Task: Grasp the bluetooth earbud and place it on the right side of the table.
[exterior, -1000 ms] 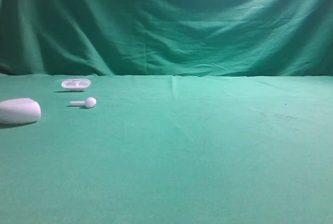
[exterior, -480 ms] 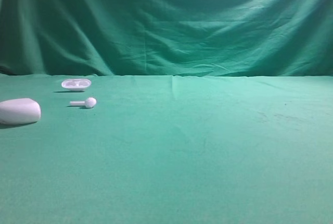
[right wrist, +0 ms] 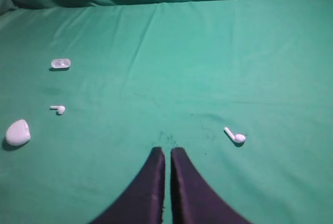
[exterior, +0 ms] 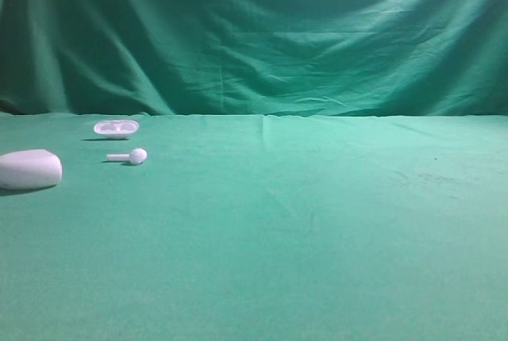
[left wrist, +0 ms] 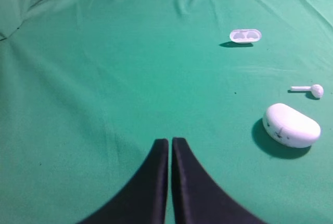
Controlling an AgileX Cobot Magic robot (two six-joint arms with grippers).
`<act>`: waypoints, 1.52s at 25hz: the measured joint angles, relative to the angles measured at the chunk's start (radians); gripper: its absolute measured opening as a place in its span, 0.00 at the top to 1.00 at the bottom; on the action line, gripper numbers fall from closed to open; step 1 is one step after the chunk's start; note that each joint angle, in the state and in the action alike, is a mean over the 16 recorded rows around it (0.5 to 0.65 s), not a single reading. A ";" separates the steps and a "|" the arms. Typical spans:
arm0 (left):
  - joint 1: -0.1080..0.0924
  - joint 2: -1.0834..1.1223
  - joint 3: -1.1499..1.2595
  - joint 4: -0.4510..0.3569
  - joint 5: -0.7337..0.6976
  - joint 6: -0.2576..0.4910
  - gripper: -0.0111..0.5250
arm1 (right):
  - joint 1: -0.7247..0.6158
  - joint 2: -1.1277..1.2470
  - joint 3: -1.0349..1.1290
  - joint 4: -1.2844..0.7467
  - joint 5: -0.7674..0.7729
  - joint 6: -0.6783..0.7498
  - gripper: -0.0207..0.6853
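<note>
Unchanged from the frames a second and half a second earlier, the exterior high view shows three white things in the same spots on the table (exterior: 317,222). A domed white case (exterior: 29,169) lies at the left edge of the picture. Right of the case and a little farther back lies a stemmed earbud (exterior: 129,155), with its ball head pointing away from the case. Behind that, near the table's far edge, sits an oval case tray (exterior: 116,128). Green cloth stretches from the case all the way to the right edge. A draped green backdrop (exterior: 262,32) meets the table's far edge.

Left wrist view: the left gripper (left wrist: 170,140) points across the table (left wrist: 104,78). Its two black fingers are closed together with only a thin slit between them. The domed white case (left wrist: 291,125) lies ahead and to the right, well apart from the gripper. The stemmed earbud (left wrist: 308,89) is just beyond the case, and the oval case tray (left wrist: 245,36) is farther back.

Right wrist view: the right gripper (right wrist: 167,151) is likewise closed on itself. The bluetooth earbud (right wrist: 235,136) lies on the table (right wrist: 208,52), far right of the domed white case (right wrist: 17,132) and near the gripper's tips on their right. The stemmed earbud (right wrist: 58,109) and the oval case tray (right wrist: 60,63) lie just behind the case.
</note>
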 joint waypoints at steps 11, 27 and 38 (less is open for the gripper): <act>0.000 0.000 0.000 0.000 0.000 0.000 0.98 | -0.002 -0.059 0.039 -0.025 -0.103 -0.010 0.97; 0.000 0.000 0.000 0.000 0.000 0.000 0.98 | -0.131 -0.371 0.574 -0.084 -0.543 -0.040 0.97; 0.000 0.000 0.000 0.000 0.000 0.000 0.98 | -0.208 -0.415 0.790 -0.068 -0.603 -0.009 0.97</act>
